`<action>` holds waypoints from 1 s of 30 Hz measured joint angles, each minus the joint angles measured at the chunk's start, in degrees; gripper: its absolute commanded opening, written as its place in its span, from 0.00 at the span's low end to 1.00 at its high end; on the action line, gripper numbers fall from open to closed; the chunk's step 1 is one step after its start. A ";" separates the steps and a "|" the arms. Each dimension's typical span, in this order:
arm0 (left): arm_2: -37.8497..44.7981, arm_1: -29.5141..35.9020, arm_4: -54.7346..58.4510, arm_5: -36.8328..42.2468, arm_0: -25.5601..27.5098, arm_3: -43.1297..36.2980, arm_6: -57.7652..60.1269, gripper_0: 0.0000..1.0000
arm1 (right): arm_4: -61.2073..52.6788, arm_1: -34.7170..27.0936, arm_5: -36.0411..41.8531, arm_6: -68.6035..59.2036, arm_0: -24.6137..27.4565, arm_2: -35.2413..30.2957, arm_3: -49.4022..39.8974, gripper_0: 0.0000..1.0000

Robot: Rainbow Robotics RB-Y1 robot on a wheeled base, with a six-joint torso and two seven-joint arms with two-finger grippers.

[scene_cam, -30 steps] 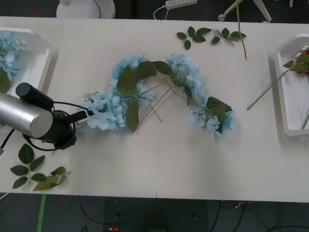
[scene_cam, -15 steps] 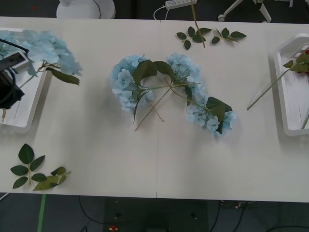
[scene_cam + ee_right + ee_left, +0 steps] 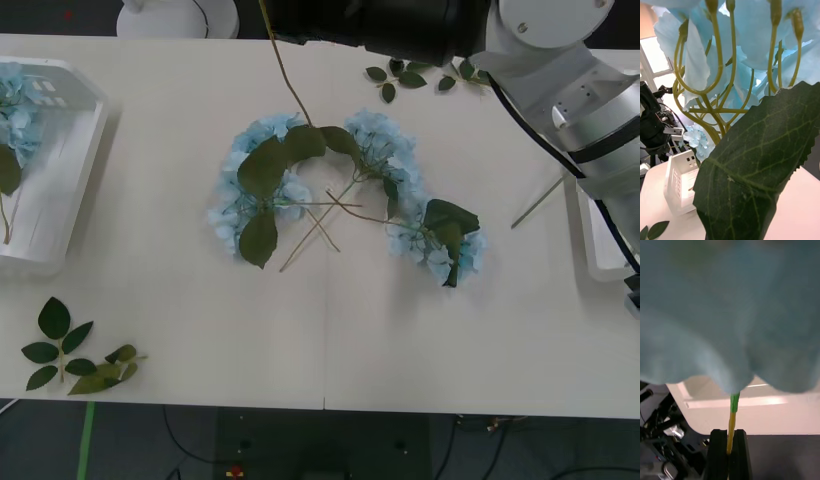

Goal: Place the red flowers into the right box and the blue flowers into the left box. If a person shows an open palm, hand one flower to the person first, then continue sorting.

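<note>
The right arm (image 3: 560,60) has swung in across 12 to 2 o'clock. A blue flower hangs over the left box (image 3: 85,150) at 9 o'clock now. The left end effector (image 3: 729,450) is clenched on one fluffy blue flower's (image 3: 730,315) thin yellow-green stem. More blue flowers (image 3: 300,180) lie tangled mid-desk (image 3: 200,330), so I think sorting isn't done.

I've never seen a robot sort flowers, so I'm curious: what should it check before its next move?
1. Grip: the left tool is shut on the stem of a blue flower: ok.
2. Room: the left box has bare floor: ok.
3. Sorting: the blue flowers at mid-table are done: not ok, several lie tangled there.
4. Access: the right box is open for drops: cannot tell, the right arm covers most of it.
5. Clutter: the leaf sprigs lie apart from the flowers: ok.
</note>
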 measured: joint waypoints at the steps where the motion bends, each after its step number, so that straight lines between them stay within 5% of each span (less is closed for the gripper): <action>1: -0.15 0.03 -0.99 -0.68 0.00 0.99 0.25 0.00 | 0.03 0.28 -0.46 0.00 0.00 0.55 -0.05 0.00; 7: -3.49 0.22 -5.79 -6.43 -0.01 4.93 1.37 0.07 | 0.04 0.72 -3.90 -0.02 -0.03 5.76 -0.24 0.00; 17: -5.92 0.32 -6.13 -9.88 -0.01 8.47 1.40 0.95 | 0.04 1.31 -4.55 -0.06 -0.03 7.52 -0.25 0.00; 24: -5.91 1.28 5.68 -9.89 0.16 6.94 1.40 1.00 | 0.04 1.32 -4.55 -0.32 -0.03 7.55 -0.25 0.00; 30: -3.92 2.68 20.30 -13.99 7.40 -8.67 1.54 1.00 | 0.08 1.54 -4.57 -0.32 -0.04 7.84 -0.25 0.00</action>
